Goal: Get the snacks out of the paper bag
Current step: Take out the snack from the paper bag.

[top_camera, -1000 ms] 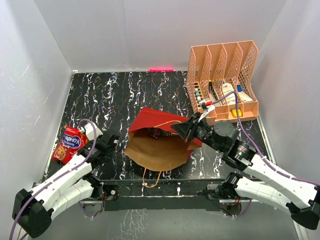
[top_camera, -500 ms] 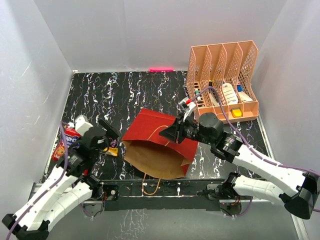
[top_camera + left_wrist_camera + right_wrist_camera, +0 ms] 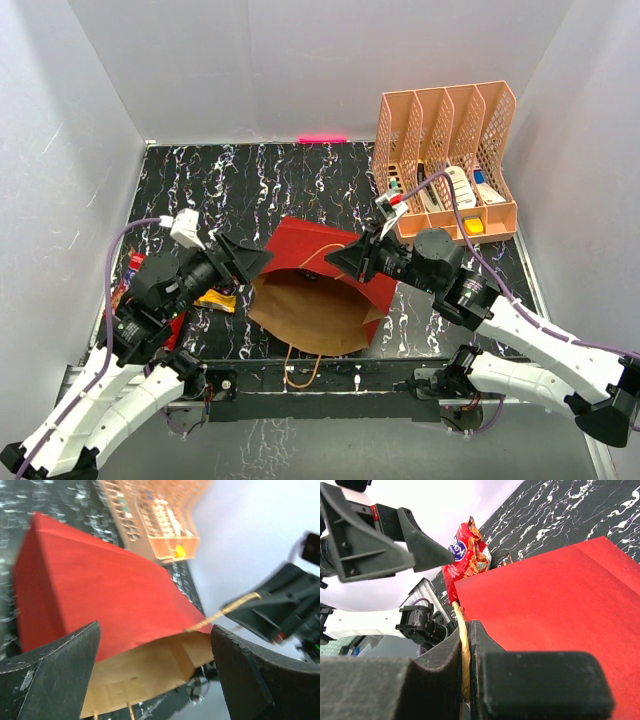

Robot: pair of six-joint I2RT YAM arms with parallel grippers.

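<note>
Red snack bag (image 3: 465,555) and yellow packet (image 3: 222,300) lie out, centre left. Left gripper (image 3: 155,635) spread; right gripper (image 3: 468,630) pinching the cord handle (image 3: 462,620) of the paper bag (image 3: 315,243). Interior partly seen.

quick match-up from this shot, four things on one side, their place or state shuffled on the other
1 paper bag
2 red snack bag
3 left fingers
4 right fingers

a shut on the cord handle
b open, empty
c by the table's left edge
d on its side, mid-table

Pairs: 1-d, 2-c, 3-b, 4-a
</note>
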